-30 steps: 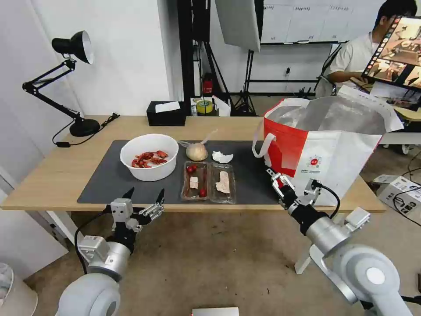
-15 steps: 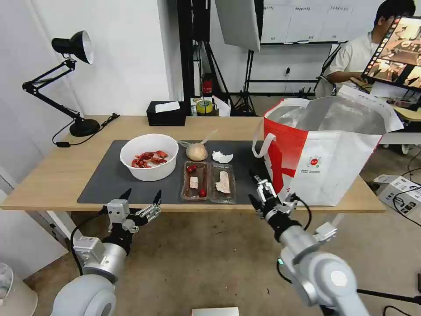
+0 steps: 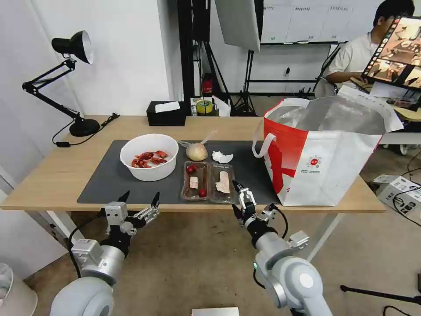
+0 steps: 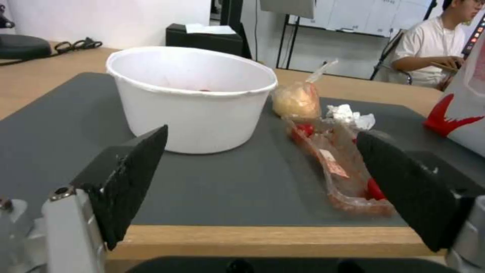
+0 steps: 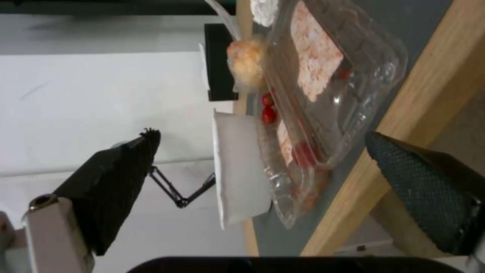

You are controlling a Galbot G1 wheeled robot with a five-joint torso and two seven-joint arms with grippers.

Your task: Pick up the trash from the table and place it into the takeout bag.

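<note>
At the table's (image 3: 57, 175) near edge, just right of the tray's (image 3: 209, 182) front corner, the right gripper (image 3: 239, 198) hangs with fingers spread wide and nothing between them. The left gripper (image 3: 139, 199) waits off the edge in front of the bowl (image 3: 149, 157), likewise wide open and empty.

Judging by this, the step in hand is the approach to the first pickup, likely the tray. The next move calls for closing on the tray's thin front lip without crushing it or spilling the tomatoes.

Behind the tray lie the knotted bag (image 3: 197, 151) and the tissue (image 3: 222, 157); right of the tray stands the takeout bag (image 3: 324, 162), mouth open.

The takeout bag bears a small round red logo (image 3: 314, 162), too small to read. Pale labels inside the tray show no legible writing.
</note>
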